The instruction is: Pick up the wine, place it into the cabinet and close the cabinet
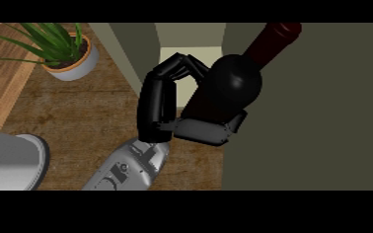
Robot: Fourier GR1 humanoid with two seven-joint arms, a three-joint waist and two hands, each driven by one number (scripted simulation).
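The robot's black left hand (162,103) is curled round the dark glass wine bottle (233,86), held tilted at the open mouth of the olive-grey cabinet (131,49), so its red-capped neck could probably clip the cabinet's broad dark panel (306,118) and twist free.

There was one wine bottle (232,86), one black hand (157,108) on one grey forearm (128,168), one cabinet (306,128), one potted plant (67,54), one wooden counter (80,113) and one pale grey round object (18,160) at the lower left edge.
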